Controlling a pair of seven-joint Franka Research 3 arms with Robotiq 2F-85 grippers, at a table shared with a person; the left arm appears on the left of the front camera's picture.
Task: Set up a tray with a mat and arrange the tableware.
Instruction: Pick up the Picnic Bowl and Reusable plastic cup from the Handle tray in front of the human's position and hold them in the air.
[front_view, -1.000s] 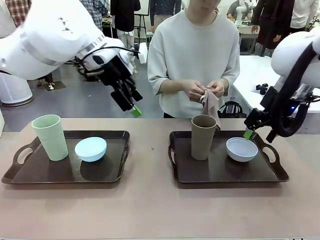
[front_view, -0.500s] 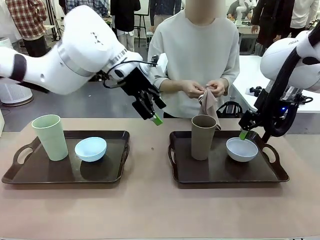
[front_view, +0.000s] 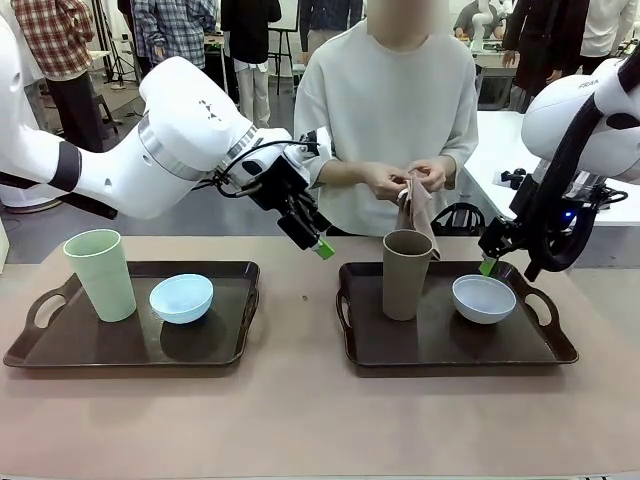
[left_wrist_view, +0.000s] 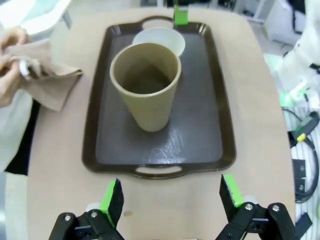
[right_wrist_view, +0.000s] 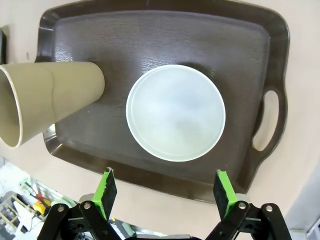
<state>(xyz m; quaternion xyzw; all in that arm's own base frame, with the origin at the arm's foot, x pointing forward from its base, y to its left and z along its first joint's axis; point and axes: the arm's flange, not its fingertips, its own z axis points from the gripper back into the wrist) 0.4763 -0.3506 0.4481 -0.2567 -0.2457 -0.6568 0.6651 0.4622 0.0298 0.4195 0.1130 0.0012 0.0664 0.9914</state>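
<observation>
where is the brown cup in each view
front view: brown cup right of centre, on the left half of the dark tray.
left wrist view: cup in mid-picture, upper half.
right wrist view: cup at the left edge, seen slanting sideways.
shared landmark: the whitish bowl beside it on the same tray.

On left tray (front_view: 60, 352): pale green cup (front_view: 101, 273) upright, light blue bowl (front_view: 181, 297) just beside. On right tray (front_view: 440, 352): brown cup (front_view: 407, 273) upright, empty; bluish-white bowl (front_view: 484, 298) near, apart.
</observation>
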